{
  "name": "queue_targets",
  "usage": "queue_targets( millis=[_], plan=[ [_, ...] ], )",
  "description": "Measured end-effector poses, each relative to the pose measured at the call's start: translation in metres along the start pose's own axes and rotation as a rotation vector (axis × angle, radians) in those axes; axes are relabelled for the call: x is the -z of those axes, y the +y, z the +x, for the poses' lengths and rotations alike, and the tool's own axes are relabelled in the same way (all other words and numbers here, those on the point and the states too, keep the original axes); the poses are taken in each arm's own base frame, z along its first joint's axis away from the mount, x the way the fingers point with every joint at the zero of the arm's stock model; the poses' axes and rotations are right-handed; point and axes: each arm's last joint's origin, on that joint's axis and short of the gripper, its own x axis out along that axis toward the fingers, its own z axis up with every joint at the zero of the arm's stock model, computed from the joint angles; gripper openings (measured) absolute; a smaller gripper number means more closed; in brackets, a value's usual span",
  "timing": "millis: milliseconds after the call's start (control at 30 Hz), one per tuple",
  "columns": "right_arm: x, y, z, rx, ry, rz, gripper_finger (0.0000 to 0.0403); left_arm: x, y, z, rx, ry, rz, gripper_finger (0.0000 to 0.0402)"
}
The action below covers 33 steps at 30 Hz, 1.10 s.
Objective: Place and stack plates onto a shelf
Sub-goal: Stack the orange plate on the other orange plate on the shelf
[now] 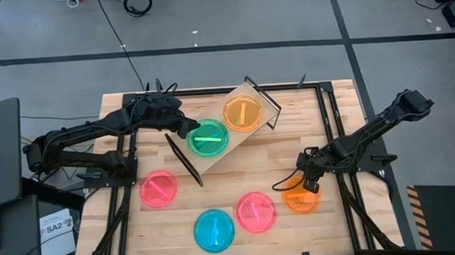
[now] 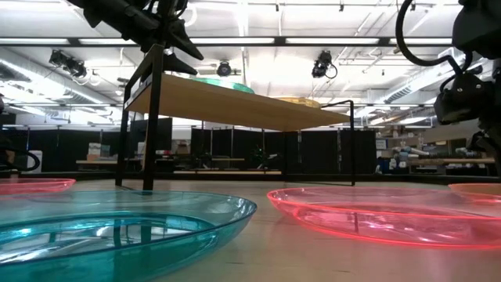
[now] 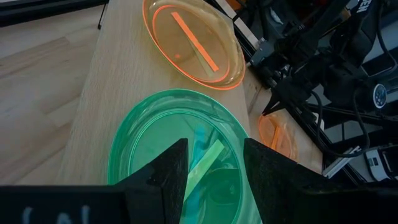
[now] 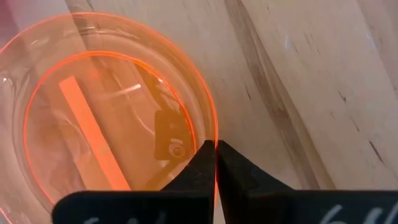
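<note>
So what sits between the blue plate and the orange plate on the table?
A pink plate lies between the blue plate and the table's orange plate, clearest in the high view.

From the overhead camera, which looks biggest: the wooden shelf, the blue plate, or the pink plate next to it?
1. Shelf, clearly largest.
2. Blue plate and the pink plate beside it look alike in size; I wouldn't rank them.

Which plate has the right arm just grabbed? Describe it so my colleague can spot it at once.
Start at the big wooden table and go to its right side, below the raised shelf. There the right gripper has its fingers shut on the rim of an orange plate. The only other orange plate sits up on the shelf; this one lies on the tabletop, right of a pink plate.
</note>
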Motion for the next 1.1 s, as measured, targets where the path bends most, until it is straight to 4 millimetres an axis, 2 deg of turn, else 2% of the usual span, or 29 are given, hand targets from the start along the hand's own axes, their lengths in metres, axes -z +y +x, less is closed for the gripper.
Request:
queue_targets(
  millis=[367, 800, 1100],
  plan=[
    [-0.004, 0.007, 0.000, -0.093, -0.019, -0.015, 0.0009, 0.000, 0.000, 0.000, 0.000, 0.000, 0.001, 0.0162],
    [-0.003, 0.010, -0.001, -0.161, 0.047, -0.017, 0.0008, 0.000, 0.000, 0.000, 0.000, -0.001, 0.003, 0.0162],
    [-0.019, 0.030, -0.026, -0.222, 0.021, -0.051, 0.0008, 0.000, 0.000, 0.000, 0.001, 0.000, 0.003, 0.0162]
  ],
)
